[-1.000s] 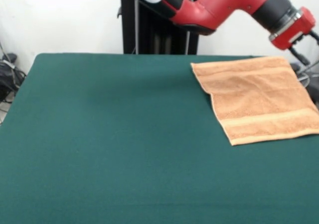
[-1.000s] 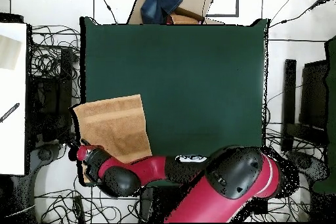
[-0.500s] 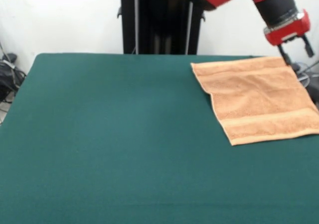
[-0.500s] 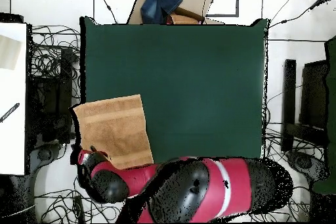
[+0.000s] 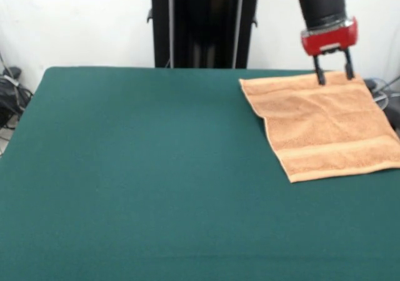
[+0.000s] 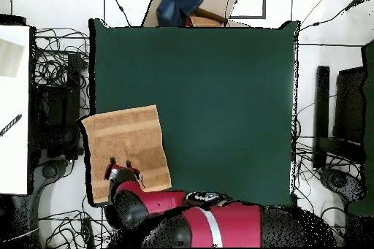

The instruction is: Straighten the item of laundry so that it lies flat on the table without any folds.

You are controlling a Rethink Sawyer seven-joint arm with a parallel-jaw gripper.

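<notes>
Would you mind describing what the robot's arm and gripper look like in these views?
The arm is a thick round tube, black over its last link and ending in a bright red collar with a silver edge. Below it, the gripper has two thin black fingers. From overhead the arm's bigger segments are glossy red and black, one with a white band.
</notes>
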